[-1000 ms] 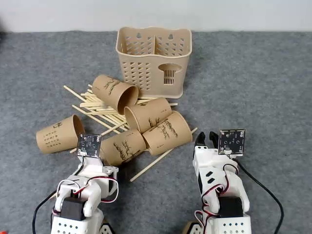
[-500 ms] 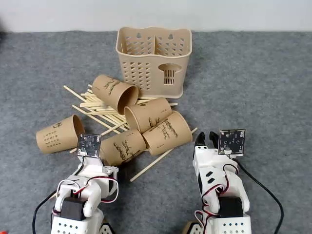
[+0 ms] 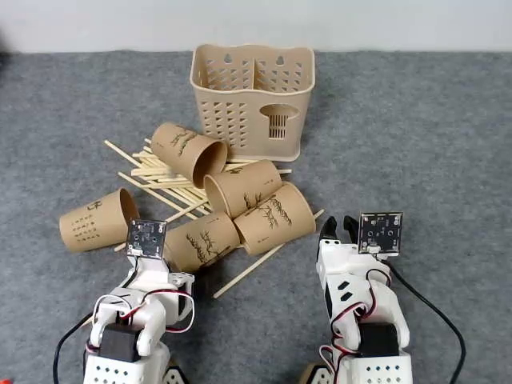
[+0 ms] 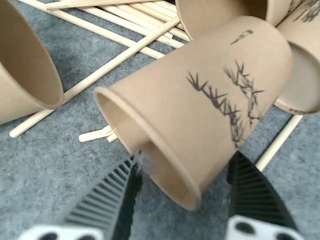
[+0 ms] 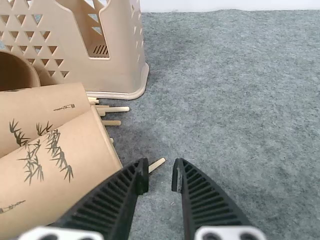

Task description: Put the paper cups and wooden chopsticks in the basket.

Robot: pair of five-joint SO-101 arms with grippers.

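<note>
Nothing has shifted since the earlier frames, your left gripper (image 4: 186, 164) spread open astride a lying paper cup (image 4: 200, 100), your right gripper (image 5: 159, 175) slightly parted, empty, over the grey felt mat (image 3: 416, 144), other cups (image 3: 244, 188) and wooden chopsticks (image 3: 160, 178) heaped before the basket (image 3: 252, 100), pale wall (image 3: 256, 24) behind.

Bright, soft light falls evenly from above. The shadows are short: darker under the paper cups (image 3: 210, 240), faint on the grey mat (image 3: 416, 144) around the basket (image 3: 240, 120).
</note>
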